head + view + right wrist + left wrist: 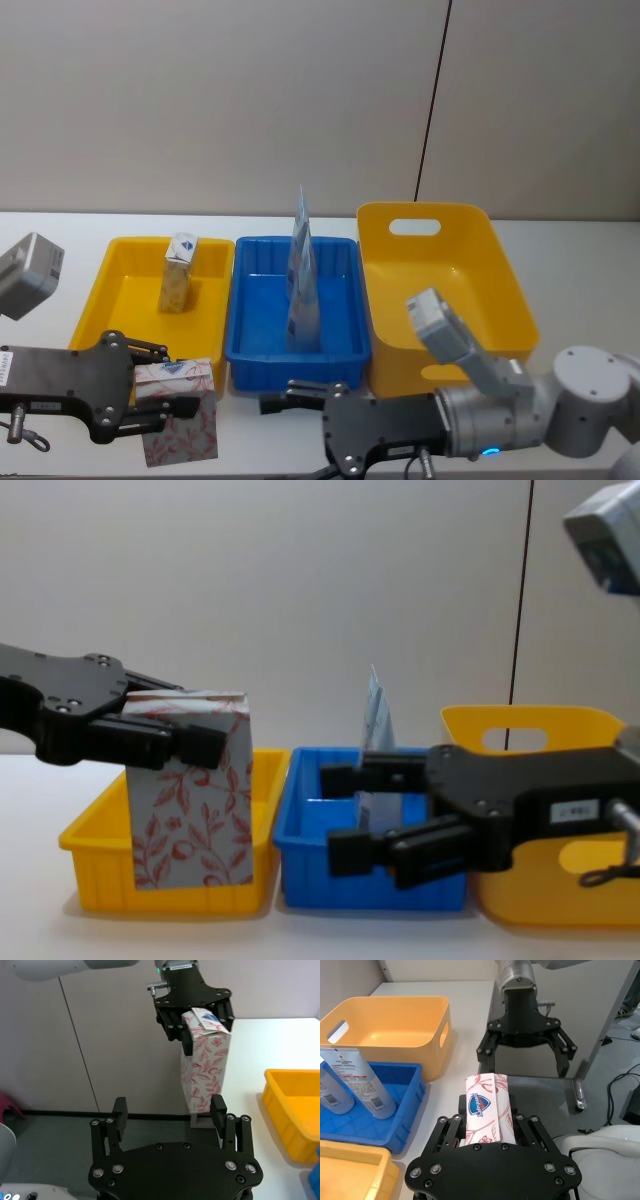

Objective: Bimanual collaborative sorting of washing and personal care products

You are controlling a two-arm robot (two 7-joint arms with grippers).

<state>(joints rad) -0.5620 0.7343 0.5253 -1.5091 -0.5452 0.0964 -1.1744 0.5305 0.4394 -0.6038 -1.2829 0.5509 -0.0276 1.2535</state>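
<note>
White table (580, 236), grey wall (250, 100), leaf-print carton (181, 422)

A white-grey carton with red leaf print (182, 425) is upright, clamped near its top in my left gripper (180, 380), just in front of the left yellow bin (125, 300). A beige carton with blue mark (178, 273) stands inside that bin. Two pale blue tubes (302, 285) stand on end in the blue bin (255, 300).
</note>
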